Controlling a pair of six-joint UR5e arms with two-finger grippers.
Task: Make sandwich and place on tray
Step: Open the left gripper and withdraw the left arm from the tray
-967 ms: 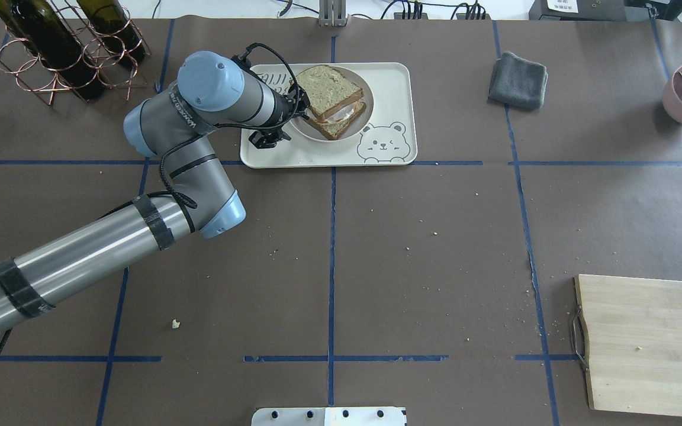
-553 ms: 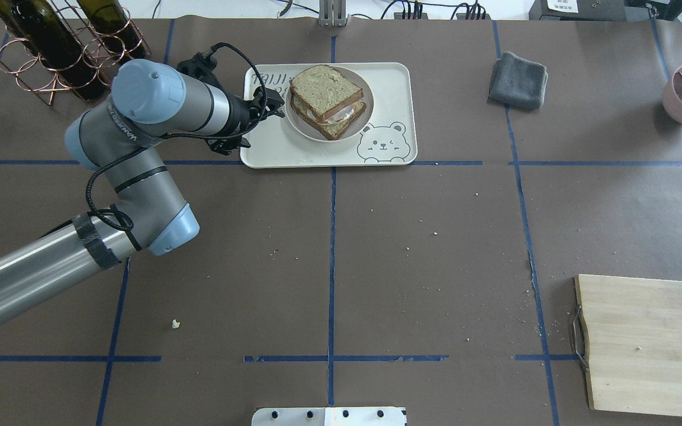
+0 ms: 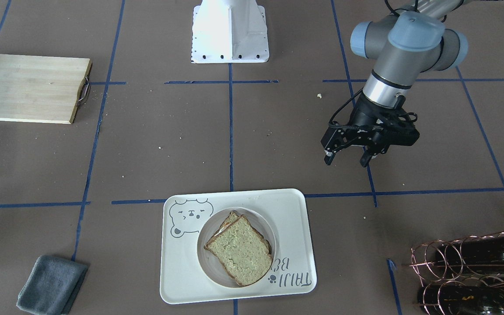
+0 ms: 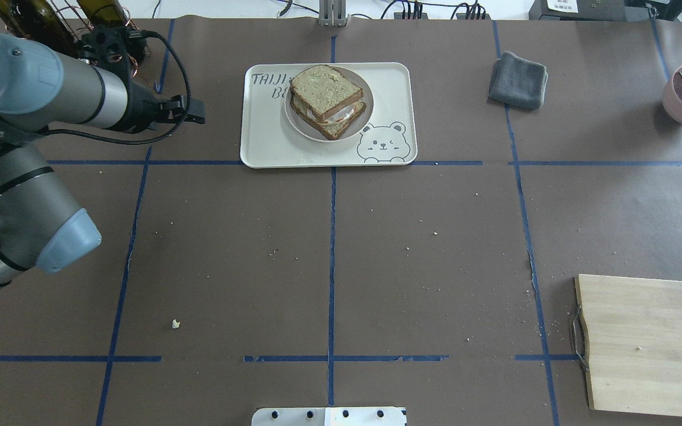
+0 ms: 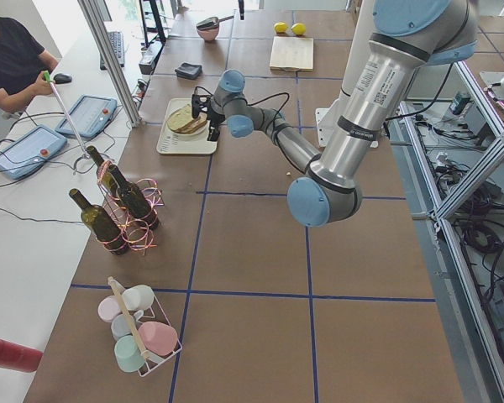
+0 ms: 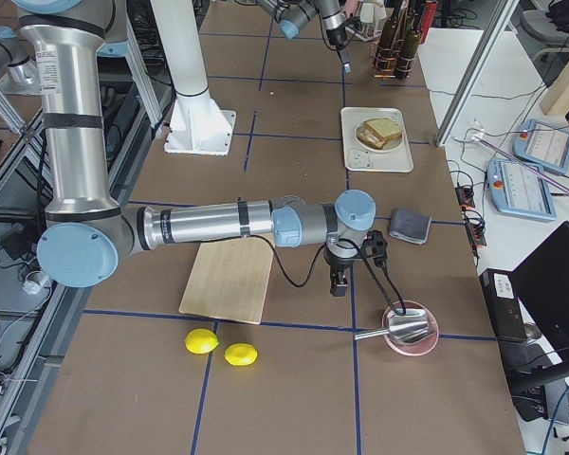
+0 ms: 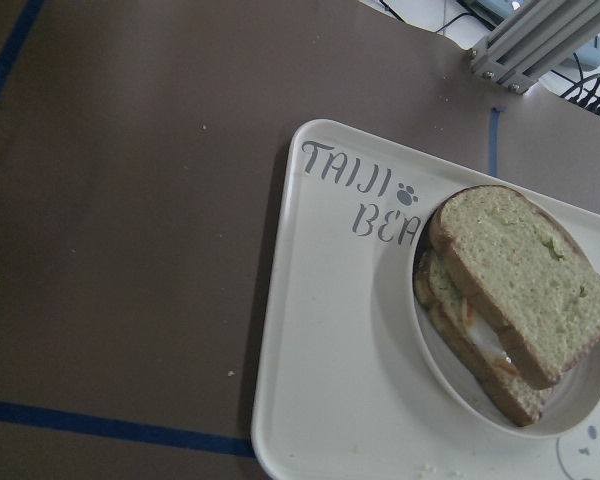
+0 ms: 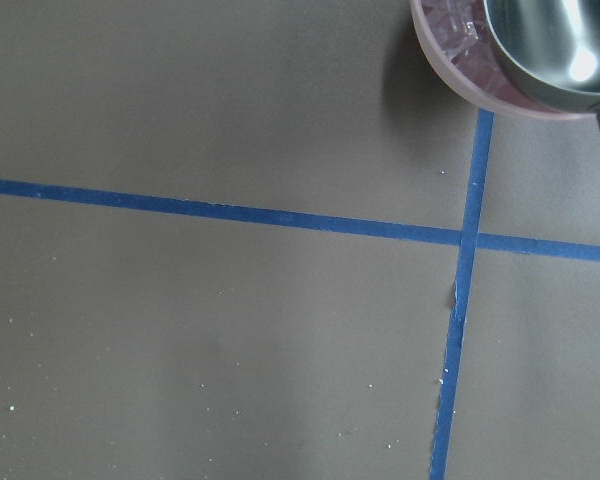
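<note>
your table (image 4: 436, 236) wears brown paper gridded with blue tape (image 4: 331, 266); aluminium posts (image 5: 111, 59) edge your white desk (image 5: 25, 218).

Brown desk (image 4: 436, 236) gridded with blue tape, carrying a tray (image 4: 264, 142), grey cloth (image 4: 517, 80), wooden board (image 4: 649, 343), pink bowl (image 4: 670, 99), bottle rack (image 3: 470, 267) and scattered crumbs (image 4: 176, 323).

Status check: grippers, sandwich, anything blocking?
Left gripper open, empty, beside the tray. Right gripper near the pink bowl, open, empty. Sandwich assembled, on the plate on the tray. Nothing in the way.
</note>
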